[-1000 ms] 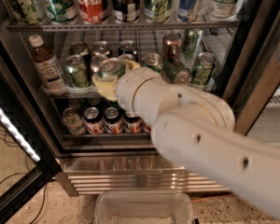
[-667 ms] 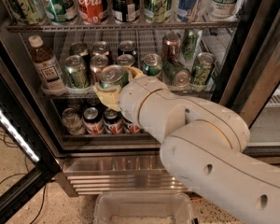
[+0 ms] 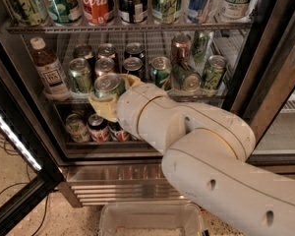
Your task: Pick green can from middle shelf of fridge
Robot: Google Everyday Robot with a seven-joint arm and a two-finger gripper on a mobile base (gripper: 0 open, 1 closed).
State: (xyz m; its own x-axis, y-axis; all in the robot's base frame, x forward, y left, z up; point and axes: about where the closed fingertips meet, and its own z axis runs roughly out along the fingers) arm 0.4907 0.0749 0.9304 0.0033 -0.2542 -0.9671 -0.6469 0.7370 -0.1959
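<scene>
My gripper (image 3: 109, 93) is at the front left of the fridge's middle shelf (image 3: 211, 97), a silver wire rack. Its pale yellow fingers (image 3: 101, 108) are shut around the green can (image 3: 107, 85), whose silver top faces the camera. The can is held at the shelf's front rail, in front of the other cans. My thick white arm (image 3: 187, 132) crosses the lower half of the fridge (image 3: 113, 186) and hides much of the bottom shelf.
A tea bottle (image 3: 48, 70) stands at the shelf's left. Several cans (image 3: 160, 70) stand behind and to the right, and one lies on its side (image 3: 187, 78). Cans, one a red cola, line the top shelf. The open door (image 3: 14, 132) is at the left and a clear bin (image 3: 150, 220) is below.
The gripper with the green can has come slightly left toward the shelf's front edge. The arm's elbow has swung lower and closer to the camera.
</scene>
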